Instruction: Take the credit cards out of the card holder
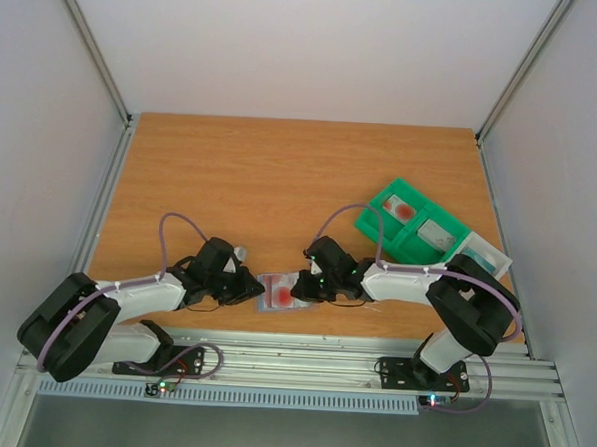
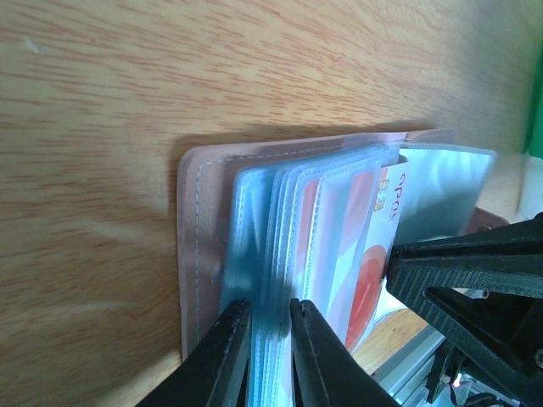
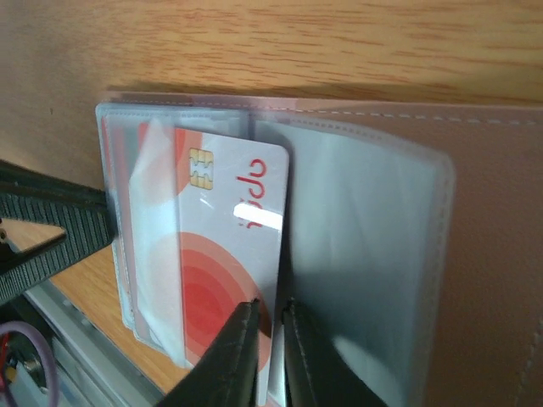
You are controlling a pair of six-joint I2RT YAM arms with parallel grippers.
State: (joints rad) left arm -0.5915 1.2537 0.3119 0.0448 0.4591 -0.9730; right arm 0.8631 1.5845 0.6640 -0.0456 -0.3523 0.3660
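The card holder (image 1: 276,291) lies open near the table's front edge, between both grippers. Its cover (image 2: 202,237) is pinkish, with a stack of clear plastic sleeves (image 2: 254,229). My left gripper (image 2: 270,305) is shut on that stack of sleeves at their near edge. A white credit card with a red round mark (image 3: 222,254) sticks partly out of a sleeve. My right gripper (image 3: 271,303) is shut on this card's right edge, beside an empty sleeve (image 3: 365,254). The same card (image 2: 366,254) shows in the left wrist view, with the right gripper's fingers (image 2: 475,271) against it.
A green compartmented tray (image 1: 371,221) stands at the right, behind the right arm, with a red-marked card (image 1: 404,211) and a grey card (image 1: 436,233) in it. A pale flat piece (image 1: 489,257) lies at its right end. The table's metal front rail (image 1: 301,359) runs just below the holder.
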